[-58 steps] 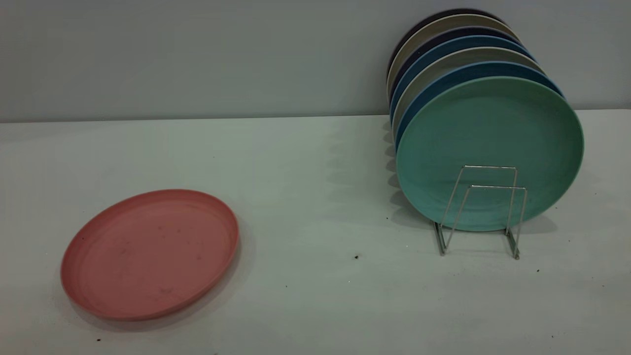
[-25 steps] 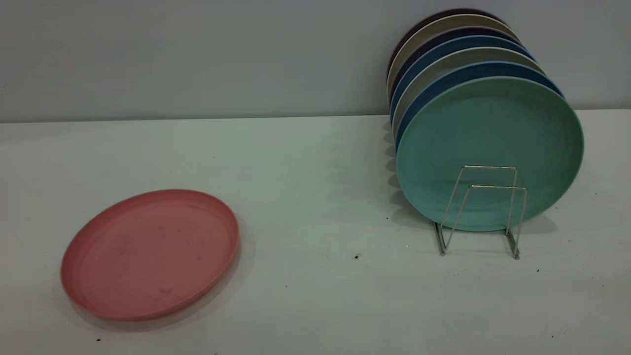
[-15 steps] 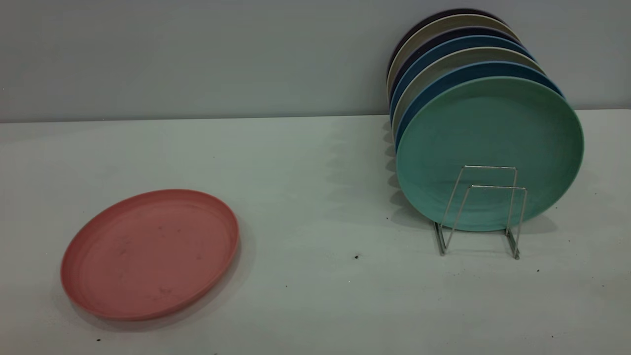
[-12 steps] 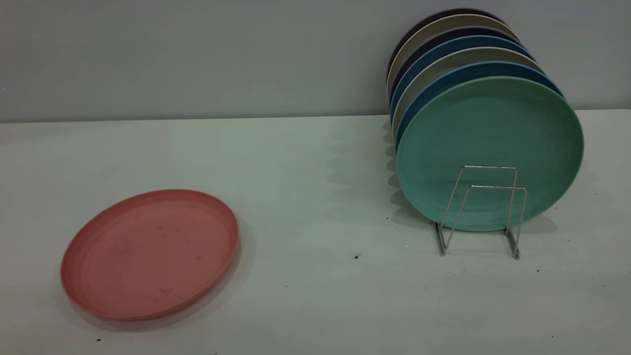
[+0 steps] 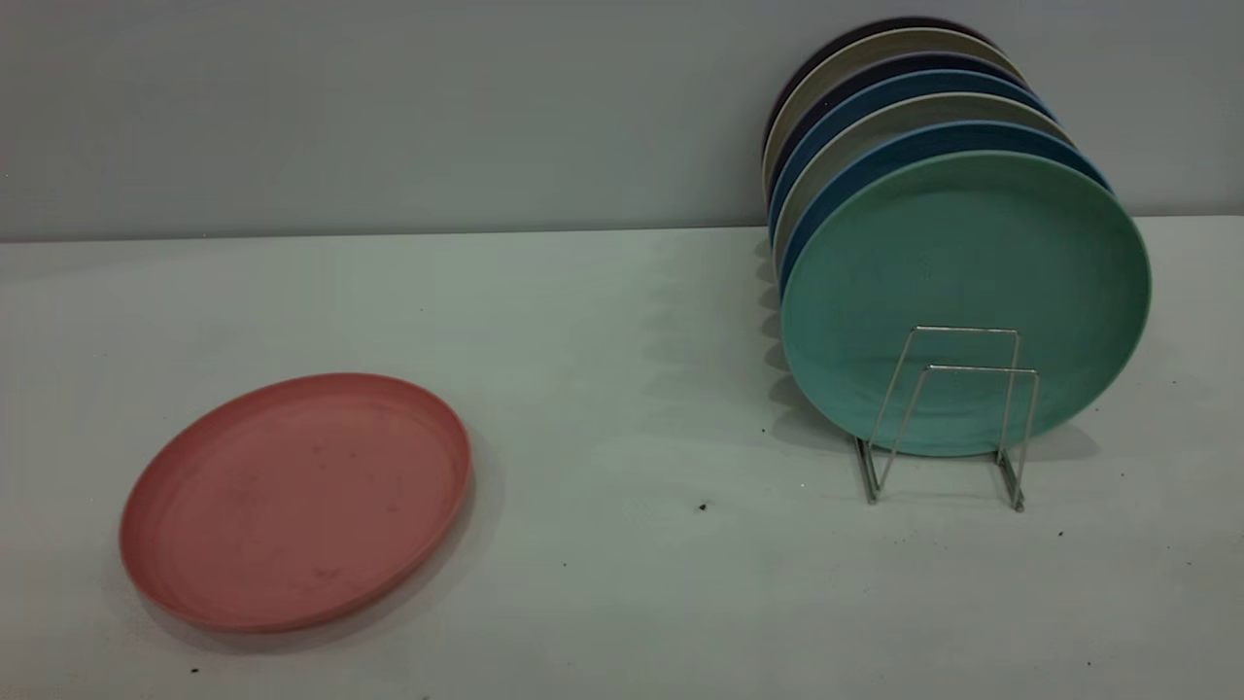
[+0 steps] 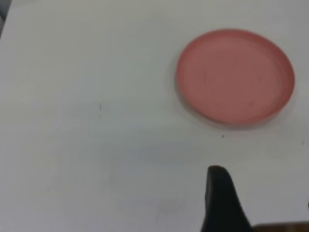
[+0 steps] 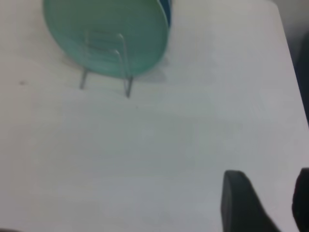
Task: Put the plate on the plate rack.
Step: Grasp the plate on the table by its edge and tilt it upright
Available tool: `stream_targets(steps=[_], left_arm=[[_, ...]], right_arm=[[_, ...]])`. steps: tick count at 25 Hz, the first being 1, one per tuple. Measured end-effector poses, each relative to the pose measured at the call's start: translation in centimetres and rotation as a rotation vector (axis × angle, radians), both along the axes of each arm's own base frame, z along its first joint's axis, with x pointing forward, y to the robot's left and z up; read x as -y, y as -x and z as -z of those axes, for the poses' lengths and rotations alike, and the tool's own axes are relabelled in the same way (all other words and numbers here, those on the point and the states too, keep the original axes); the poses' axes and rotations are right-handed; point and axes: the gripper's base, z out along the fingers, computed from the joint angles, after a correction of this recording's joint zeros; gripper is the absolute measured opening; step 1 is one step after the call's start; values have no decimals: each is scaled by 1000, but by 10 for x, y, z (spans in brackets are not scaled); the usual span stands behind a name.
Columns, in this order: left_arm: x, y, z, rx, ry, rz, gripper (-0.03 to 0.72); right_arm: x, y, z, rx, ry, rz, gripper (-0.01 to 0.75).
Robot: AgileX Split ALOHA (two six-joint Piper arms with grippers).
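Plate [image 5: 294,501] lies flat on table [image 5: 622,583], well left of plate rack [image 5: 948,413]. Left gripper [image 6: 256,203] hovers nr plate, jaws open; right gripper [image 7: 263,200] nr rack, jaws apart. Risk: low rim slips during pickup; teal-green plate [image 5: 962,292] gets knocked at front slot.

The exterior view looks low across the table [image 5: 622,408] toward the back wall, plate [image 5: 294,501] and rack [image 5: 948,418] both in sight. The left wrist view looks down on the plate [image 6: 235,76] from above; the right wrist view (also from above) shares the rack [image 7: 104,60].
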Motion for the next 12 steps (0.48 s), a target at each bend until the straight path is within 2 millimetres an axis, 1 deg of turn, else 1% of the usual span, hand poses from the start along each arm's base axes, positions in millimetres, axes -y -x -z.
stream_targets(steps=[2,5,9,12], left_arm=[[-1,-10,-5,-17,5,-4,466],[-2,-34,-7,-117,6,-2,466],[-3,-75,-2,-256,-10,26,466],[-2,-106,4,-305,13,50,466]], right_arm=[[-3,-6,-5,19,-24,-23,337],[-8,-20,-12,38,-74,-62,377],[-12,-44,-15,-17,-81,-98,390],[-14,-61,-13,-81,-83,-112,390]])
